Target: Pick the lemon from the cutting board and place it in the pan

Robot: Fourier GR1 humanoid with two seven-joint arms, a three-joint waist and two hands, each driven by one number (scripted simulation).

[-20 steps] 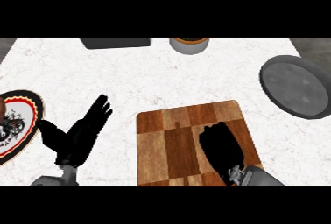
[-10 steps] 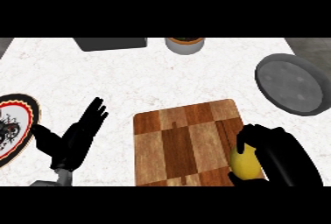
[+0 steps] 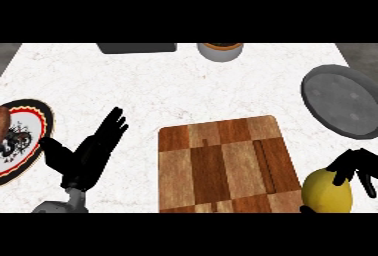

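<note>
Your right hand [image 3: 359,167] has its fingers curled over the lemon [image 3: 326,192], which sits at the near right, just off the right edge of the cutting board [image 3: 225,165]. The pan [image 3: 343,100] lies farther back on the right, with only bare white bench [image 3: 148,80] between it and the lemon. Your left hand [image 3: 85,155] rests with fingers straight and holding nothing, left of the board, beside a patterned plate [image 3: 29,132]. At the far edge you have a grey cup [image 3: 219,51] and a dark block [image 3: 137,48].
</note>
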